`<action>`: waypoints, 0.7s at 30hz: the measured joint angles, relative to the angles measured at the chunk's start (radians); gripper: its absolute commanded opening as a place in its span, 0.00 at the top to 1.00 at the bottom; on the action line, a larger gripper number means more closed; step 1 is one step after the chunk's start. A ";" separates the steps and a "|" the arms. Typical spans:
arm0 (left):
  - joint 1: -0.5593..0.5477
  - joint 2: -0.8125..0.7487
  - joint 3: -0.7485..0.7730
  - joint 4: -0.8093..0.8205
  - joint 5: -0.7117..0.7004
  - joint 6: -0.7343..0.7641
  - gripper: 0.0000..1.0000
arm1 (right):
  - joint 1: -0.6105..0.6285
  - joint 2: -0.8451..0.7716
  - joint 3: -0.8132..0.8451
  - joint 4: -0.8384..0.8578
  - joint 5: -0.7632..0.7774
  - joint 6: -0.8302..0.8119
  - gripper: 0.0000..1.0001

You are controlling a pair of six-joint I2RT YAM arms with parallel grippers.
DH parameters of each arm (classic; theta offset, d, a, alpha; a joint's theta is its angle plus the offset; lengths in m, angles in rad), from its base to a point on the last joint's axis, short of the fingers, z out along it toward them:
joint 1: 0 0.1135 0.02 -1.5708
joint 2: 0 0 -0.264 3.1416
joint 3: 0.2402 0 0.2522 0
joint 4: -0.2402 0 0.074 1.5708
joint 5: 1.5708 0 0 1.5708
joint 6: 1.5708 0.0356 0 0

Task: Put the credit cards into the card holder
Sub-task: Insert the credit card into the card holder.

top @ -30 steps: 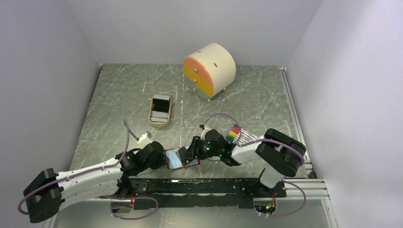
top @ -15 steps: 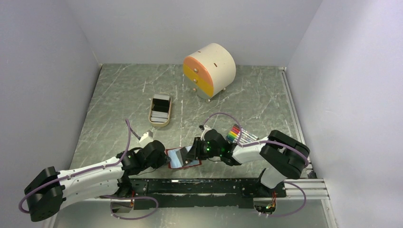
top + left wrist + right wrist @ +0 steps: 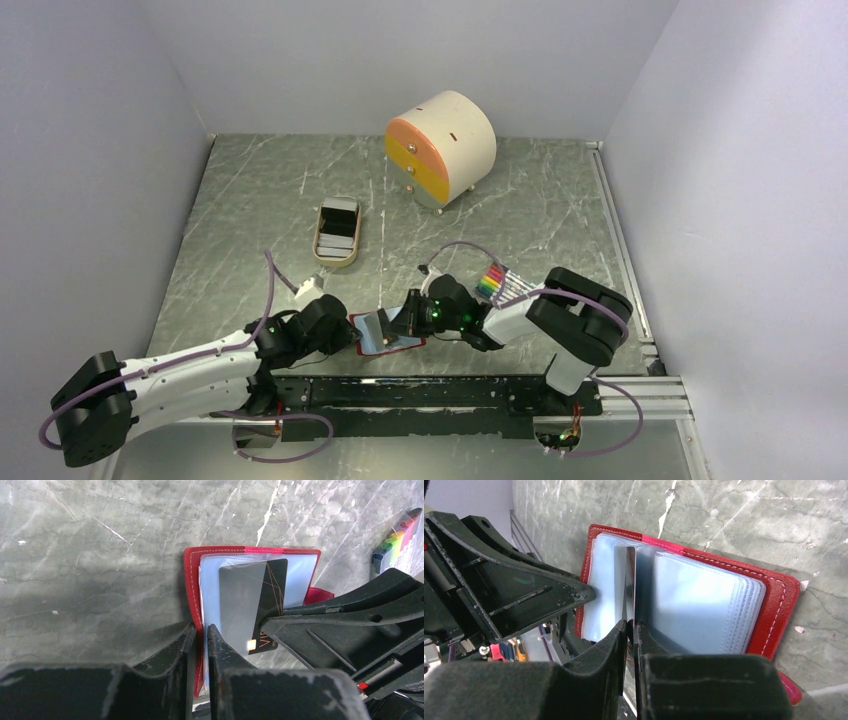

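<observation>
The top camera looked down from above and behind the arms, taking in the whole table (image 3: 250,200). The left wrist camera sat very near the near edge, facing right. The right wrist camera faced left, equally close. All three shared the open card holder (image 3: 400,342). Both wrist views shared the credit card (image 3: 245,600).

We see the red card holder (image 3: 192,575) lying open near the front, pale blue pockets showing, a silver-and-black credit card (image 3: 250,600) standing edge-up partway between its sleeves. More grey and dark credit cards (image 3: 337,232) lie well apart, farther back.
</observation>
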 measured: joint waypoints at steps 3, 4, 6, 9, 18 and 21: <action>0.000 0.004 0.000 0.005 0.005 0.005 0.81 | 0.003 0.020 0.000 0.026 -0.001 0.021 0.85; 0.000 0.006 0.000 0.005 0.005 0.007 0.81 | 0.005 0.021 0.000 0.030 -0.001 0.024 0.79; 0.000 0.009 0.000 0.006 0.008 0.009 0.81 | 0.011 0.021 0.001 0.034 0.000 0.028 0.62; 0.000 0.011 0.000 0.016 0.011 0.011 0.81 | 0.020 0.016 0.003 0.021 0.004 0.031 0.50; 0.000 0.001 0.000 0.024 0.012 0.011 0.81 | 0.022 -0.150 0.031 -0.228 0.119 -0.054 0.47; 0.000 0.001 0.000 0.025 0.013 0.011 0.81 | 0.022 -0.156 0.036 -0.262 0.137 -0.073 0.48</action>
